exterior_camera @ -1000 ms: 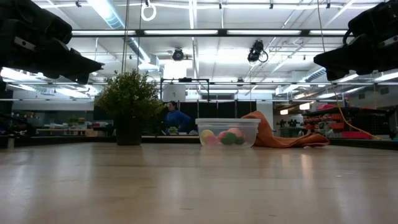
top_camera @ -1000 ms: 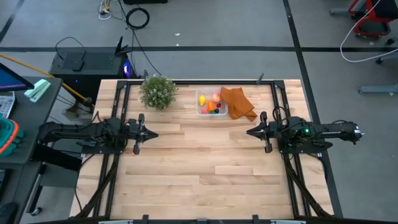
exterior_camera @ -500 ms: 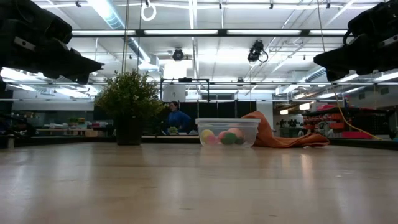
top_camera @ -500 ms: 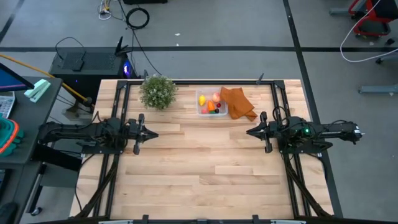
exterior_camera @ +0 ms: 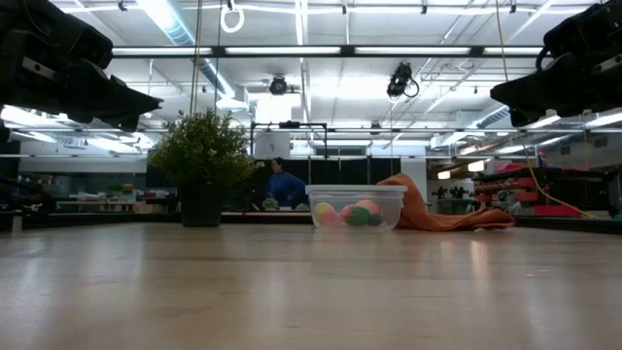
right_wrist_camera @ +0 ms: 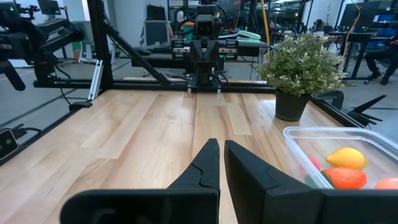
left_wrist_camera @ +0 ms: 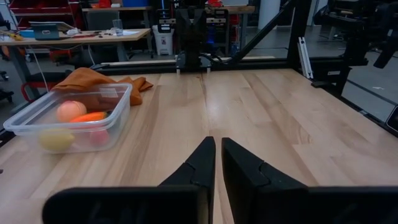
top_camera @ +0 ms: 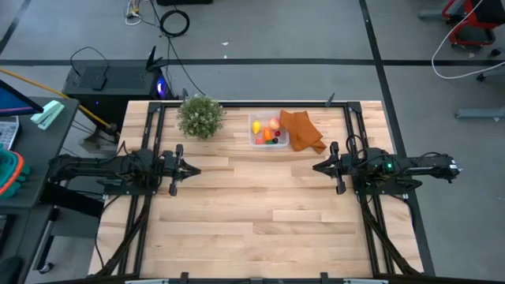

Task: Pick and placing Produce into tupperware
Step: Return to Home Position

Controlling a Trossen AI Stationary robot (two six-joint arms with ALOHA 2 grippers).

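Far edge of the worktop [top_camera: 252,205], a little right of centre: tub [top_camera: 269,132] sits there with the produce inside. I read a lemon [top_camera: 256,126], a carrot [top_camera: 268,135] and a pink fruit [top_camera: 274,123] in it. No loose piece shows on bare wood in any view.

Judgement: picking and placing looks complete. Only parking the arms appears to be left, if anything.

Left arm [top_camera: 118,170] lies at the left edge and right arm [top_camera: 394,167] at the right edge, both about mid-depth, pointing inward and well apart from the tub. Left jaws and right jaws are each closed to a thin slit, pinching nothing, raised clear of the wood.

Hard to make out:
- Dark berry: a small dark speck near the carrot from above; I cannot confirm it.
- Count of pink fruits: the tub wall blurs them in the low view, so I cannot tell one from two.
- The right wrist view cuts the tub off, showing only part of some of the fruit.
- Cloth [top_camera: 301,130] lies against or just beside the tub's right side; I cannot tell which. Anything under its folds is hidden.
- Plant [top_camera: 200,116], left of the tub, screens a patch of the far edge.
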